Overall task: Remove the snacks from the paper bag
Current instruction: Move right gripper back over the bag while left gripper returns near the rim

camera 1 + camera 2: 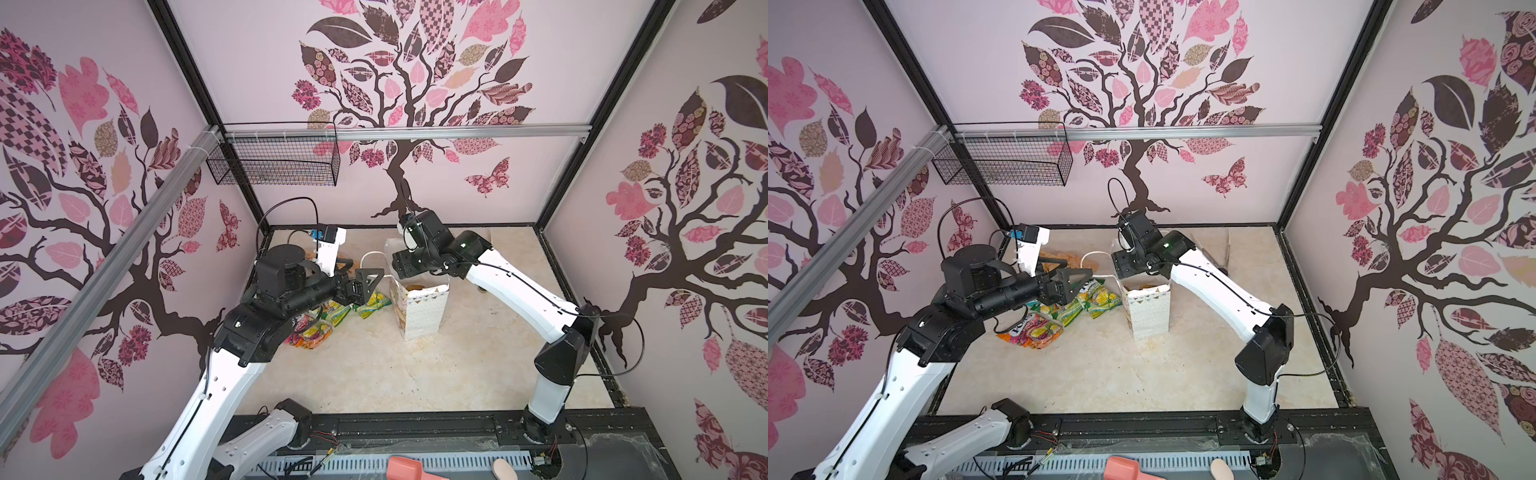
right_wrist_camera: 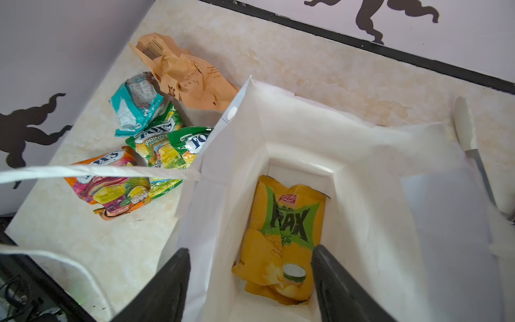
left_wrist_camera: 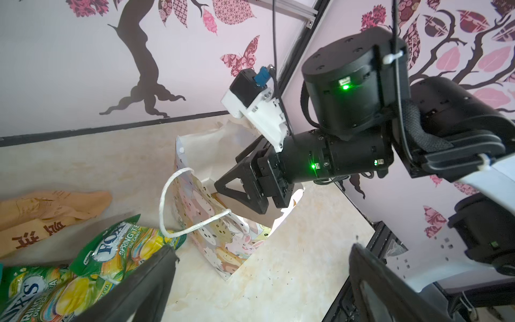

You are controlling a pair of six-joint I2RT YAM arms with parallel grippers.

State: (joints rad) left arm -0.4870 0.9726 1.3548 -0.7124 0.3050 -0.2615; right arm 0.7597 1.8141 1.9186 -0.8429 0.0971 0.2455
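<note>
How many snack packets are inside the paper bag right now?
1: a yellow chips packet lies on the bottom of the paper bag; others may be hidden beneath it.

A black wire basket [image 1: 274, 160] hangs in the back-left corner from an aluminium rail [image 1: 415, 133] running across the back wall, over a big tree decal [image 1: 400, 160] with pink and brown patterned leaves and a butterfly [image 1: 488, 178] to its right. Below, the tabletop [image 1: 374, 374] is pale and marbled, and in the right wrist view a knife [image 2: 468, 133] with a white handle lies flat on it near the wall's black edging. At the near edge, by a slotted grey cable duct [image 1: 361, 462], sit a pink scoop [image 1: 405, 469] and, to its right, a cream spoon-like piece [image 1: 505, 469].
</note>
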